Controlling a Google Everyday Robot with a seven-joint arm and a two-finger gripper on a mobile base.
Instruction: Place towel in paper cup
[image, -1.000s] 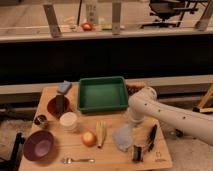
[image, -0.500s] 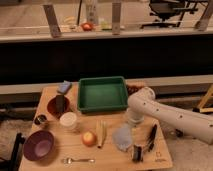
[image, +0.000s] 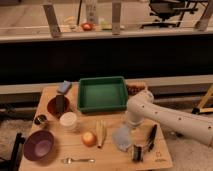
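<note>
A white paper cup (image: 69, 121) stands upright left of the table's middle. The grey-blue towel (image: 122, 136) lies crumpled on the wooden table (image: 112, 159), right of the middle and well apart from the cup. My white arm reaches in from the right. My gripper (image: 130, 125) hangs from its wrist right at the towel's upper right edge. The wrist hides where gripper and towel meet.
A green tray (image: 102, 93) sits at the back middle. A banana (image: 101, 133) and an orange fruit (image: 88, 138) lie between cup and towel. A purple bowl (image: 38, 145), a red bowl (image: 56, 106), a small can (image: 40, 120), a fork (image: 77, 160) and black utensils (image: 145, 145) also lie on the table.
</note>
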